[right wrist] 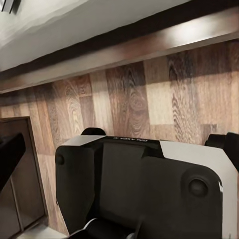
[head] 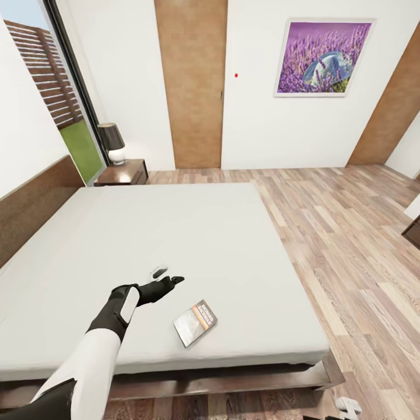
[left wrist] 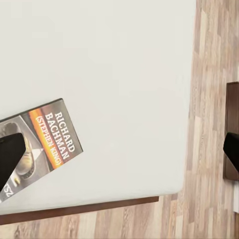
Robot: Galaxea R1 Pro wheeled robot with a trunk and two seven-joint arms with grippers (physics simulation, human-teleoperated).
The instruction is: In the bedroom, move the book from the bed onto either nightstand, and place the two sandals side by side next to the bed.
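Observation:
The book (head: 195, 322) lies flat on the pale mattress of the bed (head: 175, 233), close to its near edge. In the left wrist view the book (left wrist: 42, 142) shows its orange strip and white lettering. My left gripper (head: 166, 275) hovers open over the mattress, a little beyond and left of the book, holding nothing; its fingertips (left wrist: 10, 157) stand wide apart. A nightstand (head: 123, 172) with a lamp stands at the bed's far left corner. My right gripper (right wrist: 119, 149) hangs open low beside the bed frame (right wrist: 124, 47). The sandals are out of view.
Wood-plank floor (head: 350, 245) runs along the bed's right side. A dark cabinet (head: 413, 230) sits at the right edge. A tan door (head: 192, 81) and a purple picture (head: 324, 57) are on the far wall. My own base (right wrist: 144, 184) is under the right wrist.

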